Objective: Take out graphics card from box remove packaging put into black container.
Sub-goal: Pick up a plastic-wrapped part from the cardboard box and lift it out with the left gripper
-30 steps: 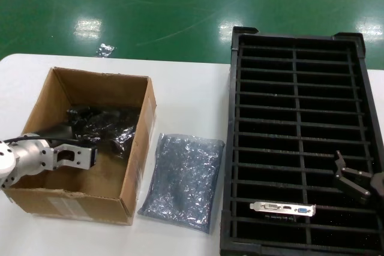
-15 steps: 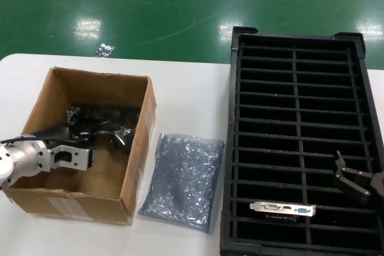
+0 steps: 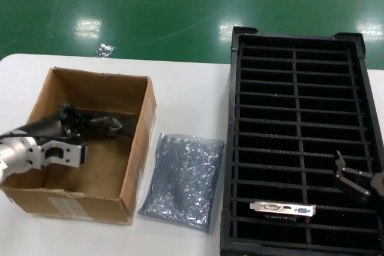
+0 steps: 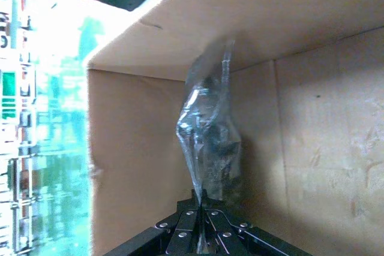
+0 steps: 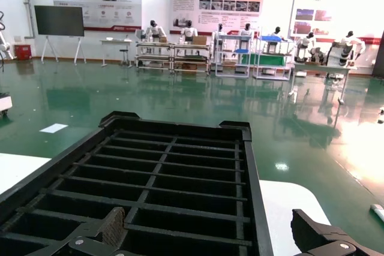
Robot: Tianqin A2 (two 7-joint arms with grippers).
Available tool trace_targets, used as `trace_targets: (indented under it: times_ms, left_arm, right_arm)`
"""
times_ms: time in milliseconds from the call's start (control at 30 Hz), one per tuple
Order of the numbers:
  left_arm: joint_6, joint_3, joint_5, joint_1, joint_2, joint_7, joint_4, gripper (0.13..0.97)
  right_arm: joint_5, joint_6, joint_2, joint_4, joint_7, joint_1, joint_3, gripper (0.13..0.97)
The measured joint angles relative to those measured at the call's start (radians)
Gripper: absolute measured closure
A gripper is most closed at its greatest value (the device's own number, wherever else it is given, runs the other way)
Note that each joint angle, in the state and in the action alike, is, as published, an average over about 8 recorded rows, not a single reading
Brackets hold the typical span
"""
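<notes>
At the frame's left, the left end effector (image 4: 201, 232) pinches the packaging (image 4: 207, 142) inside the box (image 3: 137, 142), while the right end effector (image 5: 210, 238) sits spread over the black container (image 3: 230, 148).

A brown cardboard box (image 3: 90, 142) is seen on a white table (image 3: 186, 88). A dark, shiny bag (image 3: 99, 125) is seen inside it. A silver-grey crinkly bag (image 3: 185, 181) is seen beside the box. A black tray (image 3: 300, 142) with rows of slots is seen. A card (image 3: 283, 209) with a silver end and white, black and blue ports is seen in it. The floor (image 3: 150, 4) is green.
</notes>
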Motion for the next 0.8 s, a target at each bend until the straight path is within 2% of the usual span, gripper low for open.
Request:
trace_targets:
  times_ms: [200,333,533,800]
  left_arm:
    - [-0.014,-0.024,0.082,0.064,-0.058,-0.119,-0.166,0.956]
    - [-0.024,-0.07,0.153,0.118,-0.092,-0.203,-0.296,0.957]
    - [-0.022,-0.197,0.284,0.241,-0.12,-0.334,-0.534,0.958]
    - [0.028,-0.381,0.424,0.438,-0.109,-0.461,-0.843,0.958]
  right_arm:
    - [0.0,0.0,0.0,0.0,0.0,0.0,0.0,0.129]
    - [0.0,0.0,0.0,0.0,0.0,0.0,0.0,0.129]
    - [0.0,0.0,0.0,0.0,0.0,0.0,0.0,0.129]
    - [0.0,0.0,0.0,0.0,0.0,0.0,0.0,0.129]
